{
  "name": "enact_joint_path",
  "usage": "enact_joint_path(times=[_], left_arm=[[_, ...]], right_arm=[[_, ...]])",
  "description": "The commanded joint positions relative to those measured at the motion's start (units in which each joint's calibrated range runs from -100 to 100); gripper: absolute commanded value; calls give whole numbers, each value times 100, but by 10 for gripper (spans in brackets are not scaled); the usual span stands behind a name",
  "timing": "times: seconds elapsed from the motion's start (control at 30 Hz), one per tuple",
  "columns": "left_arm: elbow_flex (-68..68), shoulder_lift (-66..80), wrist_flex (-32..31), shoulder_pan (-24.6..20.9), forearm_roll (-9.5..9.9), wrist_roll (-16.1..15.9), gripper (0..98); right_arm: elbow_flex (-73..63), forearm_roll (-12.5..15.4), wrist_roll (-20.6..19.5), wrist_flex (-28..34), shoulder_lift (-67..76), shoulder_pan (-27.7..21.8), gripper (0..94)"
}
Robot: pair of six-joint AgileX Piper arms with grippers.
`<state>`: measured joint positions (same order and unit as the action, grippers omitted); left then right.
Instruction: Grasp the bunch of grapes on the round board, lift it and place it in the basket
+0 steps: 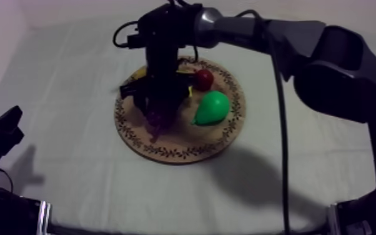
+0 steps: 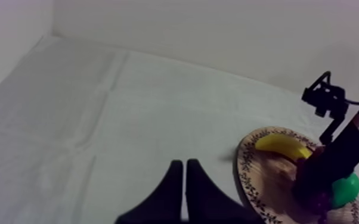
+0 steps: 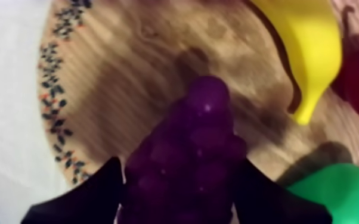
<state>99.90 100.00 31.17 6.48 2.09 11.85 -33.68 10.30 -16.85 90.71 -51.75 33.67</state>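
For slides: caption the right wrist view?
Right fingers shut on the grapes over the board, banana and pear beside.

Purple bunch of grapes [image 3: 194, 161] (clamped in right pincer [image 3: 185, 190]) at middle of wooden board [image 3: 116, 77].

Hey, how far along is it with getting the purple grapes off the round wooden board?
Done: the reach. The right hand is closed round the purple bunch of toy grapes, over the round wooden board with the patterned rim. In hand: the grasp; whether the bunch is clear of the wood I cannot tell. Left: the lift, carrying it to the yellow basket, and the release.
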Motion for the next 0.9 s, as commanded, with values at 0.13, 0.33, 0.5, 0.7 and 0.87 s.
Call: enact_joint_path(times=[0.13, 0.33, 0.5, 0.7, 0.87], left_arm=[[-2, 0, -5, 0, 4, -1, 1], [-2, 0, -5, 0, 4, -1, 1], [-2, 0, -5, 0, 4, -1, 1], [-2, 0, -5, 0, 4, -1, 1], [-2, 0, -5, 0, 4, -1, 1]], right_arm=[[520, -111, 124, 31, 959, -69, 380], [1095, -413, 372, 33, 2117, -282, 384], [1512, -775, 611, 117, 2930, -598, 390], [1742, -1078, 917, 136, 3578, -1159, 361], [1784, -1271, 1229, 31, 3907, -1738, 367]])
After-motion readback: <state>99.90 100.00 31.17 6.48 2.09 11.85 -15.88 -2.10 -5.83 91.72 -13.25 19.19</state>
